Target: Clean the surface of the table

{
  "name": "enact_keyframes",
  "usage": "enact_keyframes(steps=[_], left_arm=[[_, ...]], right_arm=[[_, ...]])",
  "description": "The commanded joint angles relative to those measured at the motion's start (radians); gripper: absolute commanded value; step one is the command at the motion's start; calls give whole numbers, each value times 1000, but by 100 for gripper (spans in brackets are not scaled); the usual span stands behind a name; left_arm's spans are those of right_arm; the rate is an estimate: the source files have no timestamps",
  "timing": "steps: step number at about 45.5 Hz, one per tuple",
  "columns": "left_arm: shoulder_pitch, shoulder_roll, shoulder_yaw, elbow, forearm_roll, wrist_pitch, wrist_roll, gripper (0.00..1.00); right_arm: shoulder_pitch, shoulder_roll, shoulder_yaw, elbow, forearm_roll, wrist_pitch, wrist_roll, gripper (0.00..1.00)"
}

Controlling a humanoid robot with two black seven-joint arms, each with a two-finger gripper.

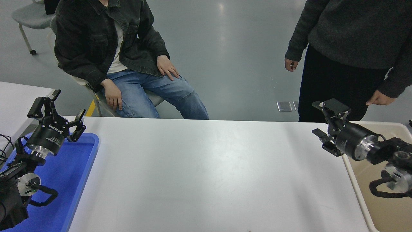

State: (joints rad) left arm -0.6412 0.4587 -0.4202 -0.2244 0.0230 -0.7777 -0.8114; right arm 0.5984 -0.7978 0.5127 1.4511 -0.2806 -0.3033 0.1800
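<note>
Across the middle of the frame, seen from the head camera, lies the one wide white table surface (206, 174), running from the blue tray (79, 180) at the lower left to the beige tray (383, 212) at the lower right: two trays in all. Two black arms show. At the lower left the left hand (57, 111) hangs parked above the blue tray, its fingers spread and holding nothing. At the right edge the right hand (322, 120) reaches in over the surface's far right corner, beside the beige tray's rim, fingers likewise spread and empty. Two people are at the top of the frame: one seated (122, 58) at the upper left, one standing (351, 48) at the upper right. A second, smaller white table (16, 100) shows at the left edge.
</note>
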Motion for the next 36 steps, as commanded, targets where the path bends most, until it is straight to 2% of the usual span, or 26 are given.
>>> enact_keyframes(steps=[1,13,36], left_arm=[[0,0,0,0,0,0,0,100],[0,0,0,0,0,0,0,100],[0,0,0,-1,0,0,0,100]], right_arm=[[-66,159,128,-116,55,-65,50,100],[-86,328,171,-331,55,-65,125,100],[-92,345,170,-360,54,-65,138,100]])
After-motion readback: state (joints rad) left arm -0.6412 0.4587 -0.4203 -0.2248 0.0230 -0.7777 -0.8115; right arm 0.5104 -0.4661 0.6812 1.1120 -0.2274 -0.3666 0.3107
